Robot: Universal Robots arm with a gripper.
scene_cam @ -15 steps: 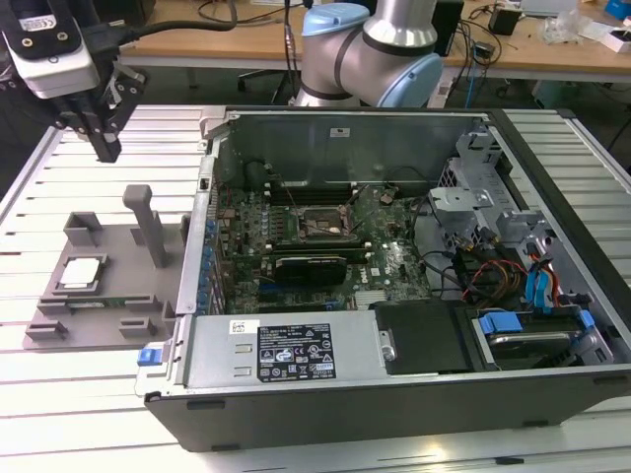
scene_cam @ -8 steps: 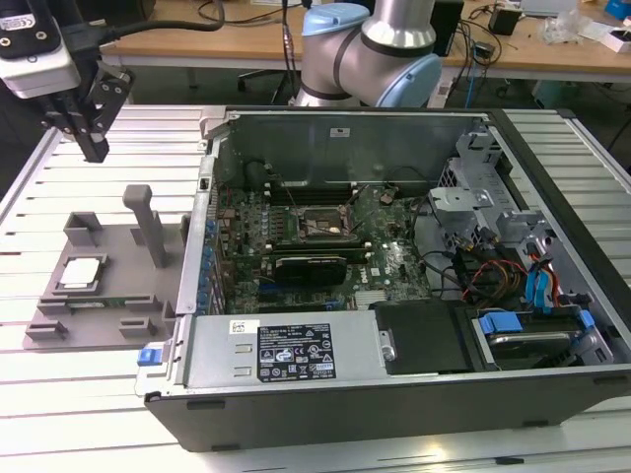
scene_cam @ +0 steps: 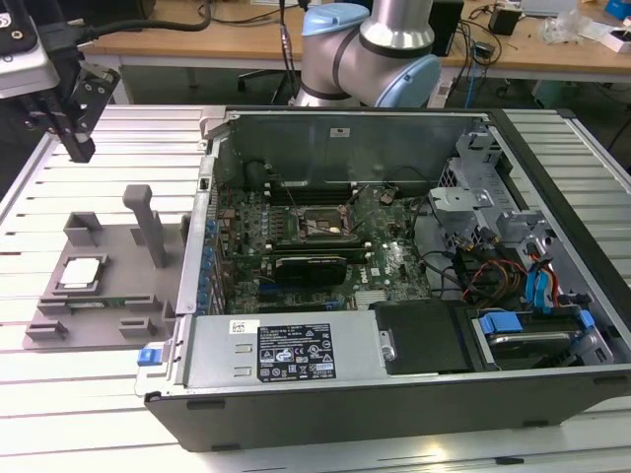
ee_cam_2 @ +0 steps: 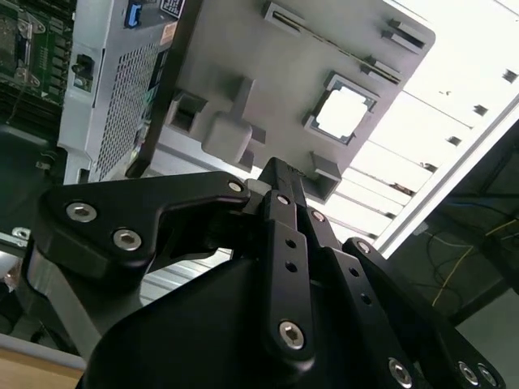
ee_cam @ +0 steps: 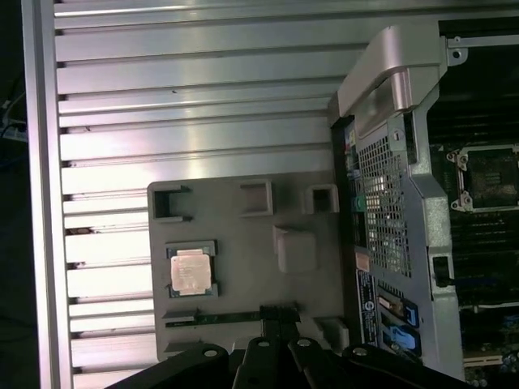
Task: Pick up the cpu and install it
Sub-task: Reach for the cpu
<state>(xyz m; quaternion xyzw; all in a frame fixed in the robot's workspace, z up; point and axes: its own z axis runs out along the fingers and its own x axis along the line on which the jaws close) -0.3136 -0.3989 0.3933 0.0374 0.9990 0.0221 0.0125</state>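
While the cpu (scene_cam: 81, 273) sits flat in its square pocket on the grey tray (scene_cam: 123, 258), metal top up, nothing is picked. I read this as the approach leg of the pick.

The gripper (scene_cam: 79, 148) hangs above the tray, off its far edge as the exterior view has it. It is well clear of the chip and of the tray's upright post (scene_cam: 148, 225). Its fingers (ee_cam_2: 278, 243) look pressed together tip to tip, pinching nothing (in both wrist views the tips converge to one point).

In the first wrist view the chip lies to one side of the fingertip line, not under it. My read is that the pick calls for fingers spread wider than the chip, centred over the pocket and squared to its edges. The pocket walls seem to leave little room beside the chip.

The open computer case (scene_cam: 394, 335) stands just beside the tray, on the exterior view's right. The socket (scene_cam: 315, 225) is inside it, well apart from the tray, and looks unpopulated. Install not started.
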